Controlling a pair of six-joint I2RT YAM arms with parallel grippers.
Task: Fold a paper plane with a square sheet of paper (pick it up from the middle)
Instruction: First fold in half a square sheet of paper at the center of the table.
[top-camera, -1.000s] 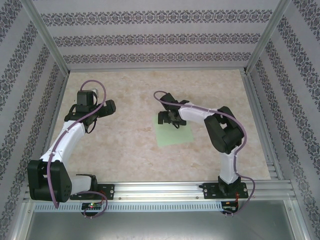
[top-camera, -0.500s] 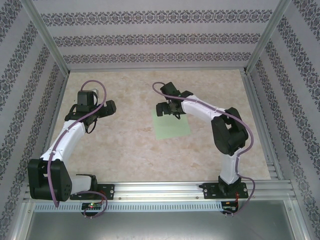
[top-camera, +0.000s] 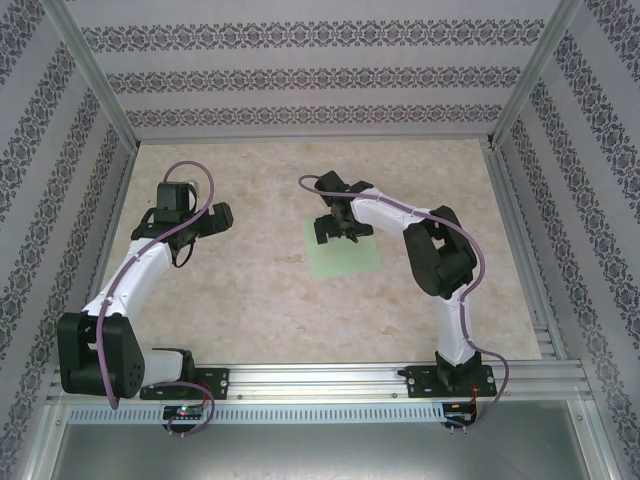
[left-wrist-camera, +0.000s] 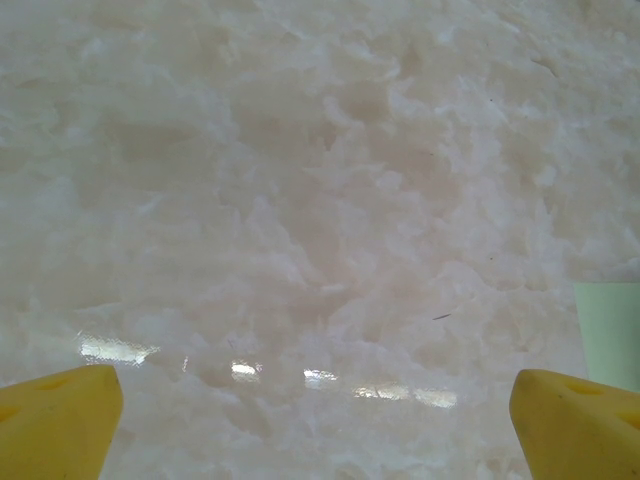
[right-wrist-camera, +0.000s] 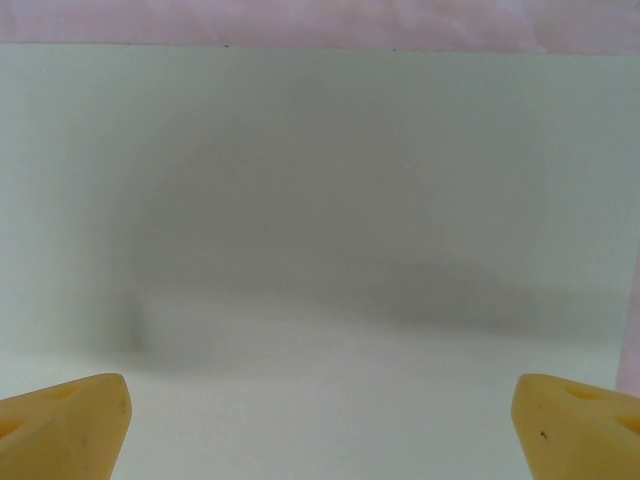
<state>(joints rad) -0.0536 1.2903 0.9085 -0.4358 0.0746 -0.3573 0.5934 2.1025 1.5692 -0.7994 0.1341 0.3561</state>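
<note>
- Right arm (top-camera: 420, 225) reaches in over the far part of the sheet of paper (top-camera: 347, 262). The right jaws stand fully open and hold nothing, with their yellow fingertips (right-wrist-camera: 62, 422) at the two lower corners of the wrist view and pale-green paper between them
- The sheet of paper lies flat on the surface (top-camera: 250, 300), right of centre. Its far edge runs straight across the top of the right wrist view, and no crease shows, so I judge the folding not yet begun
- Left arm (top-camera: 140, 265) is well apart on the left. The left jaws are also wide open and empty above bare surface, with a strip of the sheet at the right margin of that wrist view
- Step in hand, as I read it: picking the sheet up from its middle. From above, the right jaws seem nearer the far edge than the centre, so I would bring them toward me until green surrounds them evenly on all sides
- Thin paper lying flat offers no edge to grip. I would lower until both fingertips just touch it, then close slowly so that the paper buckles into a ridge between them
- Pressing hard would likely pin or skid the sheet, and an off-centre pinch would leave a stray crease, so I would use light contact and a level wrist
</note>
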